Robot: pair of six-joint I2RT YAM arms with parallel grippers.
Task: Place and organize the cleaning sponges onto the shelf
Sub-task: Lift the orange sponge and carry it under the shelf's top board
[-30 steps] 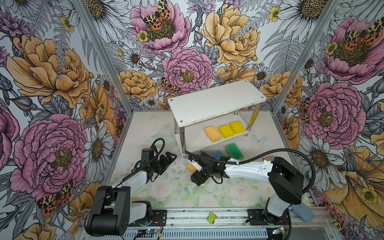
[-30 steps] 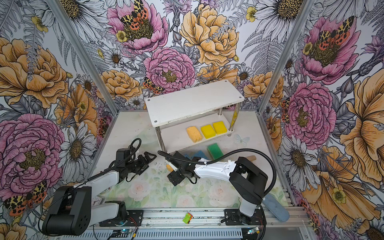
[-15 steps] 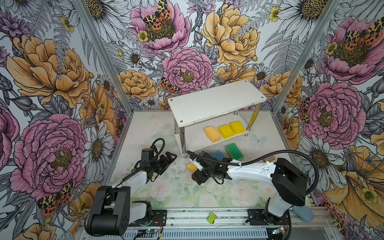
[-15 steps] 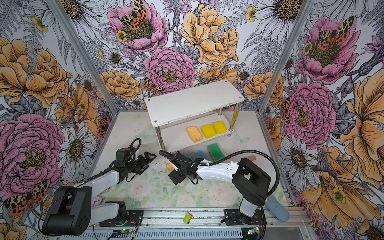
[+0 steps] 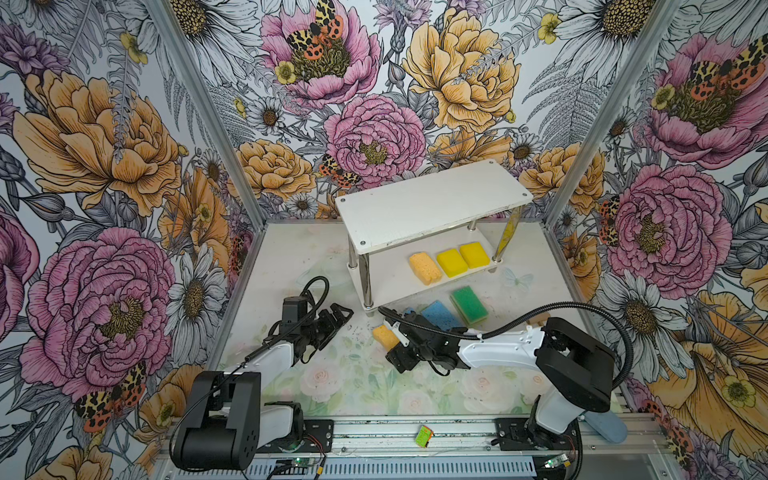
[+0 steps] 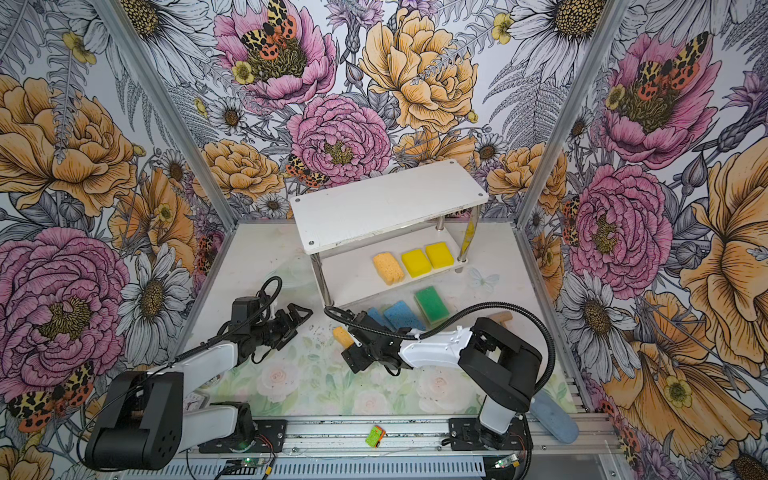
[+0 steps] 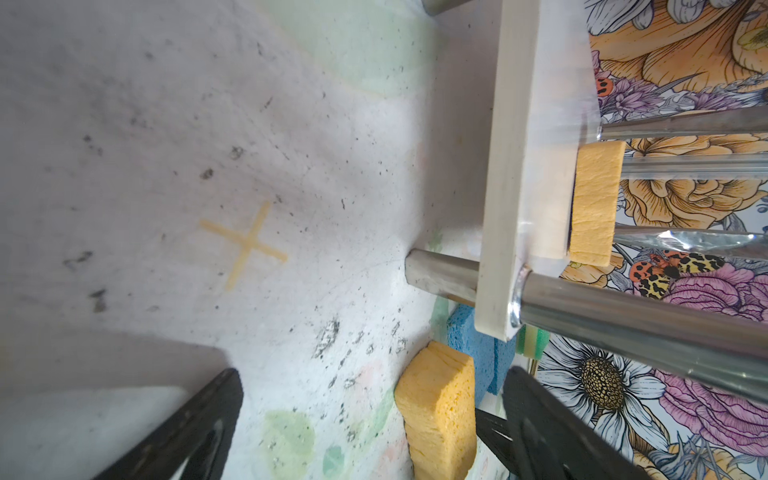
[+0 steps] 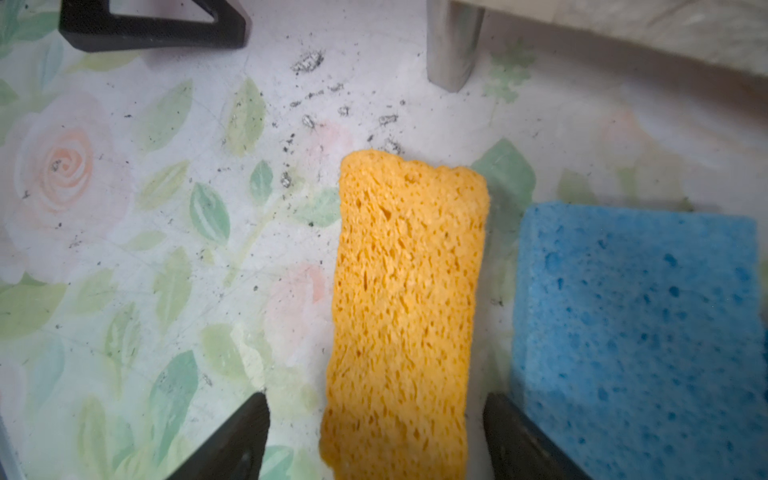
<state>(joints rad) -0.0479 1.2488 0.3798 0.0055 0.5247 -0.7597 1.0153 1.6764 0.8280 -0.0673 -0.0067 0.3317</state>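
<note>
Left gripper (image 5: 343,314) hangs idle, jaws apart and empty, the porous orange sponge (image 8: 409,270) sits on the worktop (image 5: 291,257) by the near-left leg of the shelf (image 5: 432,208), between the wide-open jaws of the right gripper (image 8: 374,399), unpinched, so I'd centre up, squeeze gently, then park it beside its twin (image 5: 424,268).

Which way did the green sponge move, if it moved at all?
No. The green sponge still lies in front of the shelf, beside the blue sponge, same as before.

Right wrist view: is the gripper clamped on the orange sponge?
No, the right gripper straddles the orange sponge with its jaws open, and table shows in the gap beside the sponge.
</note>
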